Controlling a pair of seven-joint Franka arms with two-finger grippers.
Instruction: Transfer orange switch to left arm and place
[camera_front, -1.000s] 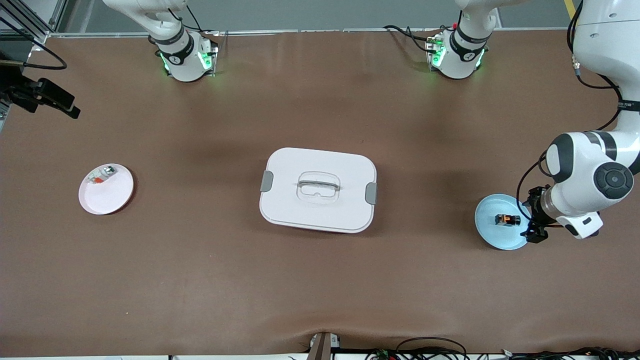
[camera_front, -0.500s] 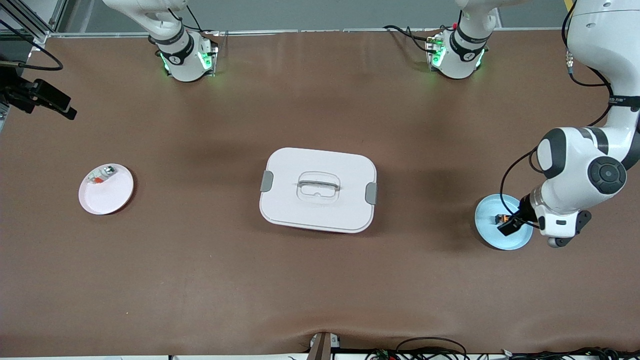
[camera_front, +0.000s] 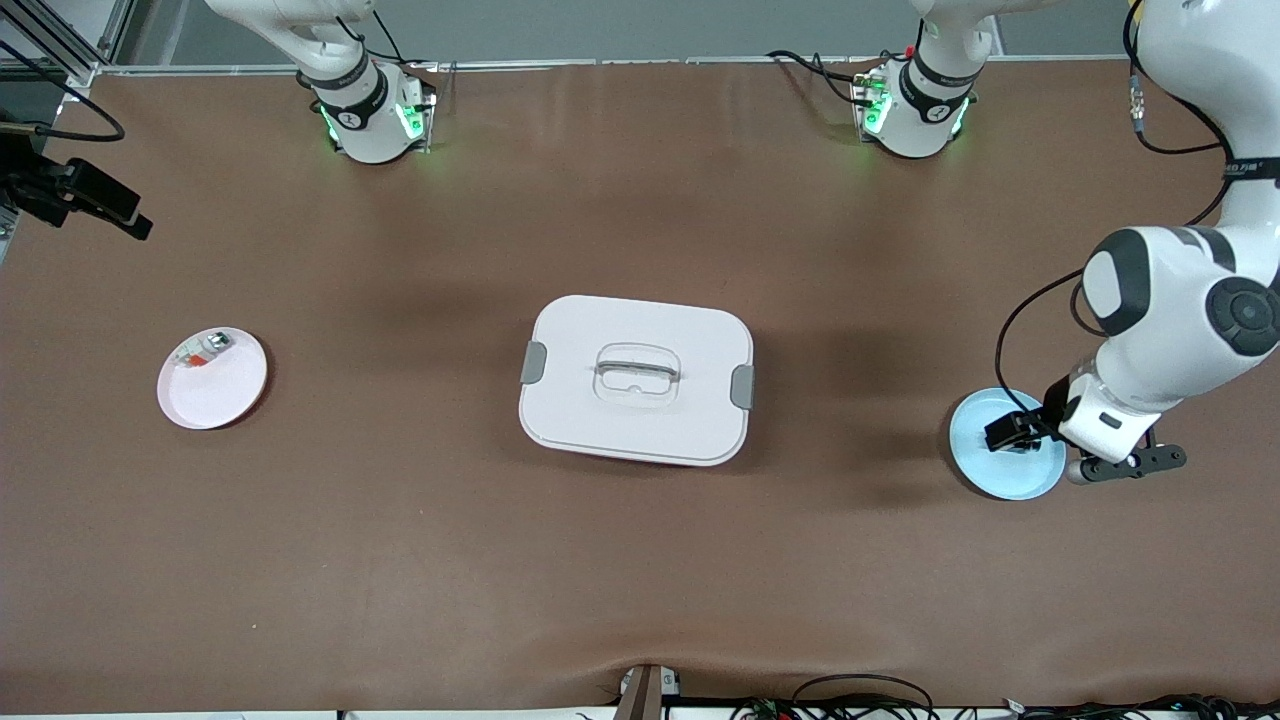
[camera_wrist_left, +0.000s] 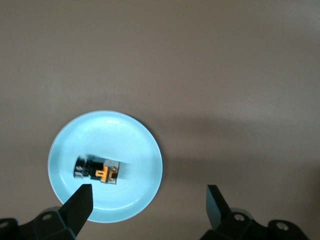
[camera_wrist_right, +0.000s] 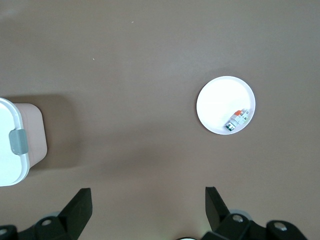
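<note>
The orange switch (camera_wrist_left: 97, 170), a tiny black part with an orange face, lies on a light blue plate (camera_wrist_left: 125, 145) at the left arm's end of the table. My left gripper (camera_wrist_left: 147, 197) hangs open well above that plate (camera_front: 1000, 470); one finger is over the plate's rim close to the switch, the other is over bare table. In the front view this gripper (camera_front: 1015, 432) hides the switch. The white box (camera_front: 635, 380) with grey latches stands mid-table. My right gripper (camera_wrist_right: 147, 200) is open and empty, high over the table between the box (camera_wrist_right: 10, 145) and a white plate.
The white plate (camera_front: 212, 378) lies at the right arm's end of the table and carries a small white-grey part with an orange-red bit (camera_front: 203, 352). The right wrist view shows both the plate (camera_wrist_right: 215, 100) and the part (camera_wrist_right: 236, 120). Brown mat covers the table.
The left arm's wrist has swung round and carried the open gripper from beside the blue plate to over it, covering the switch in the front view. The right arm has not visibly moved.
</note>
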